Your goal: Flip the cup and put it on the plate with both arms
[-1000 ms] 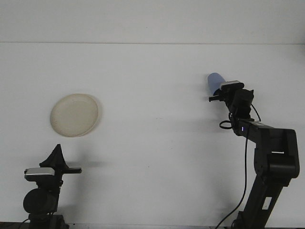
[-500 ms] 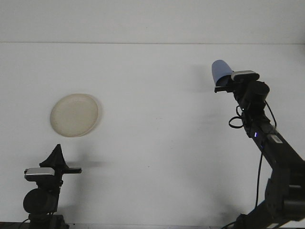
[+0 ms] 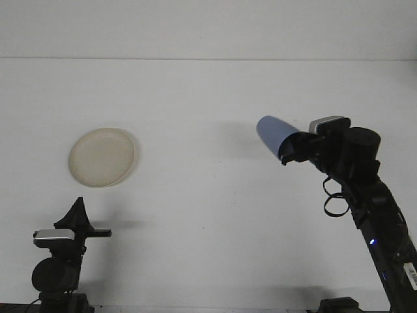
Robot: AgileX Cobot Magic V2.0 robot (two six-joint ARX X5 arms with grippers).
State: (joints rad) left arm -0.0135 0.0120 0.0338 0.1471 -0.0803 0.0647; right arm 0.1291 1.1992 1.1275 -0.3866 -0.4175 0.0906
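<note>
A blue cup (image 3: 272, 135) hangs in the air right of centre, lying nearly sideways with its closed base pointing up and to the left. My right gripper (image 3: 291, 147) is shut on the cup's rim end, well above the table. A cream plate (image 3: 102, 156) lies flat on the white table at the left. My left gripper (image 3: 79, 215) rests low at the bottom left, below the plate and apart from it, its dark fingers pressed together into a point.
The white table (image 3: 208, 215) fills the view up to a far edge near the top. The right arm (image 3: 384, 228) rises from the bottom right corner.
The right gripper has lifted the cup off the table, then carried it left and toward the camera while turning it. The left arm has not moved.
</note>
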